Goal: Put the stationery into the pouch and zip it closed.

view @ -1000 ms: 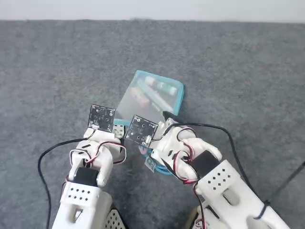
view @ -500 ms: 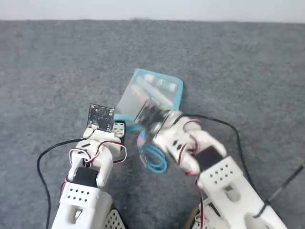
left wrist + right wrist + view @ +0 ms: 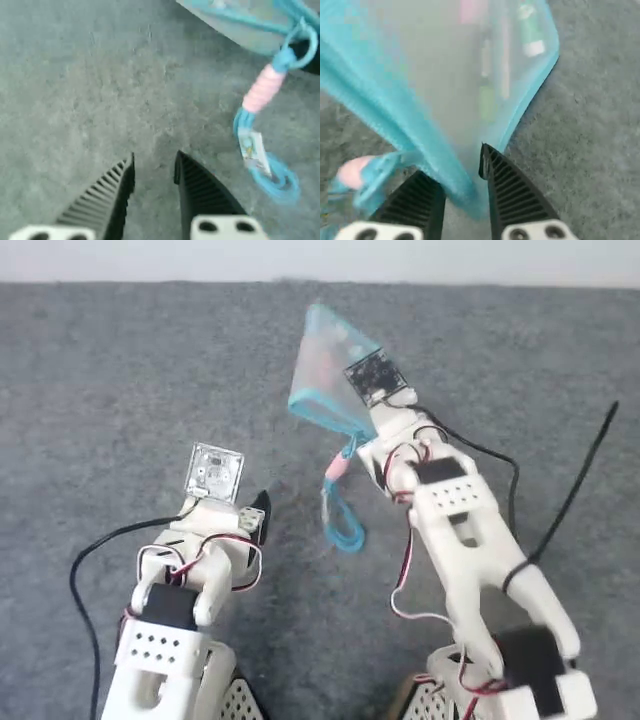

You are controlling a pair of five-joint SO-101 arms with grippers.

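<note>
grips the pouch edge between right gripper jaws; holds left gripper parted, empty, above carpet; blurs stationery inside to streaks.

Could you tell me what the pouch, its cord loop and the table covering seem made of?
Pouch: likely translucent frosted plastic with turquoise fabric edging; contents show through. Cord loop: seemingly soft turquoise string, hanging limp. Table covering: grey felt-like carpet, matte, fuzzy.

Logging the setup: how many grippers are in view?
2. The left gripper hangs open above the grey carpet, holding nothing. The right gripper is shut on the blue-edged pouch, holding it up, tilted.
</note>
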